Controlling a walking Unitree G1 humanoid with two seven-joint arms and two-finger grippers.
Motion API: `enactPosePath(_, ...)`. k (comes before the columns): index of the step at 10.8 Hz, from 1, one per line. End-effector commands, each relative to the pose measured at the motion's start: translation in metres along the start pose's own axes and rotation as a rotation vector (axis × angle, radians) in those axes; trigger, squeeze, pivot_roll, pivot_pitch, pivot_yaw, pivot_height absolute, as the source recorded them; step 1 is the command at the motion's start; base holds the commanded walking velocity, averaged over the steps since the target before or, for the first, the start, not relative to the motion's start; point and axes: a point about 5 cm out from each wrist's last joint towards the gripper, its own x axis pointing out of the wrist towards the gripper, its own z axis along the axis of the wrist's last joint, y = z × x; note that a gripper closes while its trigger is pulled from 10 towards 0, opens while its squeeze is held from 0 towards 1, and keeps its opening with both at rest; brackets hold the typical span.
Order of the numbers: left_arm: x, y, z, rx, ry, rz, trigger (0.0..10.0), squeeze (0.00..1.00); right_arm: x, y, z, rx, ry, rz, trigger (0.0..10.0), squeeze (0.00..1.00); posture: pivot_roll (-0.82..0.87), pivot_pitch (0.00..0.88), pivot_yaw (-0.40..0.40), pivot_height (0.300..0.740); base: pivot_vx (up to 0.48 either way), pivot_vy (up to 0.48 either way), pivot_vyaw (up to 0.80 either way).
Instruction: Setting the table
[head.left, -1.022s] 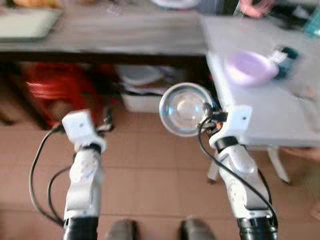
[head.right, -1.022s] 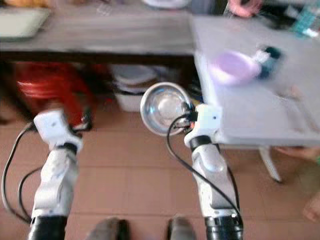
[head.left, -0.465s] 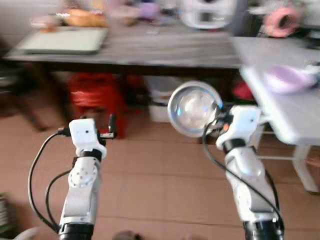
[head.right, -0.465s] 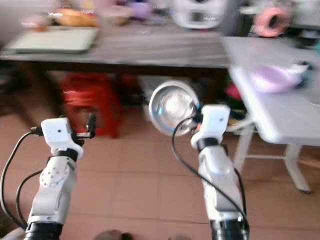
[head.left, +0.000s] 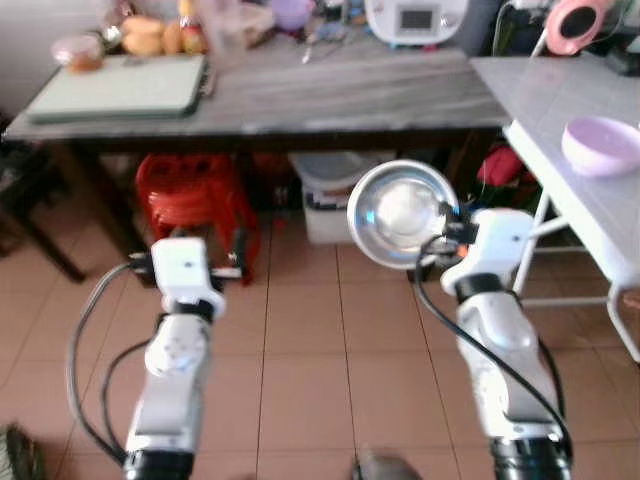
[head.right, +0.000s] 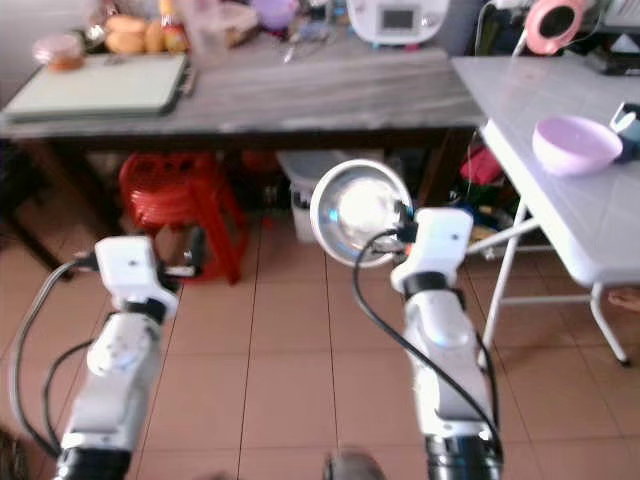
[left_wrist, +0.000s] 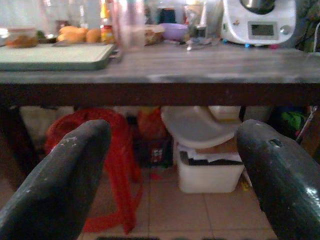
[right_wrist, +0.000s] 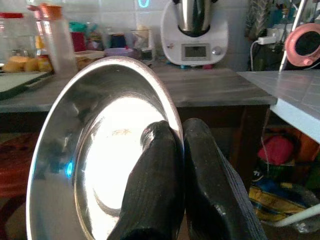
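My right gripper is shut on the rim of a shiny steel bowl, held up on edge over the tiled floor; in the right wrist view both black fingers pinch the steel bowl. My left gripper is open and empty, held at waist height and pointing at the dark wooden table. A lilac bowl rests on the white folding table to the right.
The wooden table carries a green cutting board, bread, jars and a white kitchen machine. Under it are a red plastic stool and a white bin. A pink round object sits at the back right. Tiled floor lies ahead.
The camera has swung and lifted, so the wooden table now fills the top of the picture and the white table sits further right. The right gripper still holds the steel bowl.
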Motion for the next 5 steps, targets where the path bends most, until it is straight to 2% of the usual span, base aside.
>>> enactPosePath(1,0.002,-0.004,0.004,0.004,-0.018,-0.009,10.0,0.0,0.0,-0.004,0.005,-0.013,-0.017,-0.012,10.0,0.0,-0.07,0.066,0.016,0.74,0.472,0.0,0.0)
enactPosePath(3,0.001,-0.008,0.002,0.007,-0.015,-0.024,10.0,0.0,0.002,-0.003,0.001,-0.058,0.012,-0.051,10.0,0.0,-0.07,0.063,0.016,0.74,0.469,0.0,0.0)
enactPosePath(5,0.001,-0.014,0.0,-0.006,-0.008,-0.043,10.0,0.0,0.004,-0.001,-0.001,-0.038,0.02,-0.059,10.0,0.0,-0.08,0.061,0.019,0.74,0.465,0.0,0.0)
